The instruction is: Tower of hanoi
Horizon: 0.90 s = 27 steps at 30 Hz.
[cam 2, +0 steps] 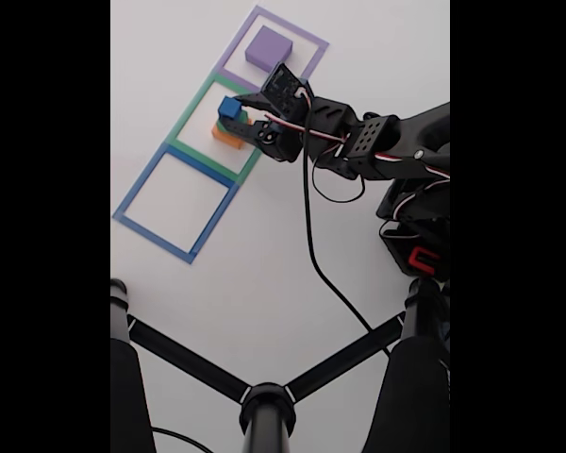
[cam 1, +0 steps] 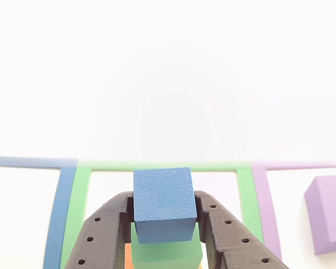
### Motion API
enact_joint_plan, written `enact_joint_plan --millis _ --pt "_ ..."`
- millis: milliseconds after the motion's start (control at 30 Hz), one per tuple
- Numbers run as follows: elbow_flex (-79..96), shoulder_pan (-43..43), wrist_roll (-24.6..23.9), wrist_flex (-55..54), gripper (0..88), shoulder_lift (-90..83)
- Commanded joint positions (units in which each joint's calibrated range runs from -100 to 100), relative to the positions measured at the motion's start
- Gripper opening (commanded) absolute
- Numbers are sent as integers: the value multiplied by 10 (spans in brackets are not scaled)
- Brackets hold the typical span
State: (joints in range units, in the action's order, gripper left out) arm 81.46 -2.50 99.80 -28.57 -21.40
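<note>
In the other view the small blue cube (cam 1: pixel 163 202) sits between my two black fingers (cam 1: pixel 103 230), which press on its left and right sides. Right under it are the green cube (cam 1: pixel 167 253) and a sliver of the orange block (cam 1: pixel 128 258). I cannot tell whether the blue cube rests on the green one or hangs just above it. The flat purple block (cam 1: pixel 328 213) lies apart at the right. In the fixed view my gripper (cam 2: pixel 234 113) holds the blue cube (cam 2: pixel 229 107) over the orange block (cam 2: pixel 226 138), and the purple block (cam 2: pixel 268 48) lies beyond.
Three taped square outlines lie in a row on the white table: blue (cam 2: pixel 132 196), green (cam 2: pixel 191 109) around the stack, purple (cam 2: pixel 311 40) around the purple block. A black cable (cam 2: pixel 313 255) trails from the arm. Black stand legs (cam 2: pixel 184 360) cross the near table.
</note>
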Motion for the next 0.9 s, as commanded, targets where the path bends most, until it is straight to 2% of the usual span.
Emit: enact_joint_plan --millis 0,133,400,667,767,867 --pt "-1 6 2 -15 79 -2" --pt "2 9 2 -15 139 -2" --pt "4 9 2 -18 175 -2" --pt "-16 7 2 -6 274 -37" --pt "-39 5 2 36 290 -69" --pt "-92 10 2 138 312 -115"
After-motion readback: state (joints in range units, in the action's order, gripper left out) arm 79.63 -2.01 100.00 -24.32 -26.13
